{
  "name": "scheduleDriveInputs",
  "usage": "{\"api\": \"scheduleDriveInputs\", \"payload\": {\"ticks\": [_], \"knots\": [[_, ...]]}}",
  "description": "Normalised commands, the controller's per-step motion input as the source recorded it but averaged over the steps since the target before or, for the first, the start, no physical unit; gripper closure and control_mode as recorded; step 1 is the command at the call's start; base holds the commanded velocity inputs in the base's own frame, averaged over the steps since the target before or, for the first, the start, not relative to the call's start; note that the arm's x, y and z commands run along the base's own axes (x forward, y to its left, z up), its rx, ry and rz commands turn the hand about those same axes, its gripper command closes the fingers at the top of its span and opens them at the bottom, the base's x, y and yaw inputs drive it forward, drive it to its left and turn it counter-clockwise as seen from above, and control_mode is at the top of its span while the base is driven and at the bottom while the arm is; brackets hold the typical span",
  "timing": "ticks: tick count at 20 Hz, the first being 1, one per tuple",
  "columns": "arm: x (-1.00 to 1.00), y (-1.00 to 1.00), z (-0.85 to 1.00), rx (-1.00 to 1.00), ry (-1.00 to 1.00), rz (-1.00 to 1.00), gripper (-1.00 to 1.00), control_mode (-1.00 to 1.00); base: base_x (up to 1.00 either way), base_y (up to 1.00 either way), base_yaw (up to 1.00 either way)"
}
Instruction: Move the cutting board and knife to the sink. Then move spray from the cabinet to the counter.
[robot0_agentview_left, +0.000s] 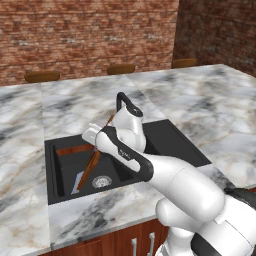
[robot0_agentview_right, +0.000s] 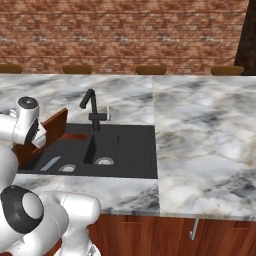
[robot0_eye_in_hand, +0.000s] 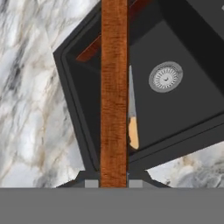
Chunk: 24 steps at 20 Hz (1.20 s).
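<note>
The cutting board (robot0_eye_in_hand: 114, 94) is clamped edge-on between the closed jaws of the gripper (robot0_eye_in_hand: 114, 183) and held tilted over the left basin of the black sink (robot0_eye_in_hand: 183, 111). Below the gripper, just beside the board, the knife (robot0_eye_in_hand: 132, 117) is seen lying on the basin floor, near the drain (robot0_eye_in_hand: 166, 77). The marble tabletop (robot0_eye_in_hand: 30, 109) surrounds the sink.

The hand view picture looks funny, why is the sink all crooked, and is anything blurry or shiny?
Hand view: the camera rolls with the hand, so the sink looks tilted; the cutting board, seen edge-on in the gripper, is a sharp brown stripe. Left base view: even light, no glare on the counter, slightly soft edges. Right base view: the basin is dark, with the drain's rim paler.
</note>
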Motion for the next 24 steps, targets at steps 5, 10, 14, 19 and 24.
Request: {"api": "scheduleDriveInputs", "payload": {"ticks": [5, 10, 14, 19, 24], "knots": [[0.01, 0.18, -0.33, 0.01, 0.01, -0.06, 1.0, -1.0, 0.0, 0.0, 0.0], [0.0, 0.05, -0.34, 0.13, 0.0, -0.17, 1.0, -1.0, 0.0, 0.0, 0.0], [-0.08, -0.01, -0.52, 0.22, 0.0, -0.19, 1.0, -1.0, 0.0, 0.0, 0.0], [0.03, 0.0, -0.42, 0.03, 0.0, -0.05, 1.0, -1.0, 0.0, 0.0, 0.0], [-0.02, 0.0, -0.91, 0.01, 0.03, 0.0, 1.0, -1.0, 0.0, 0.0, 0.0]]}}
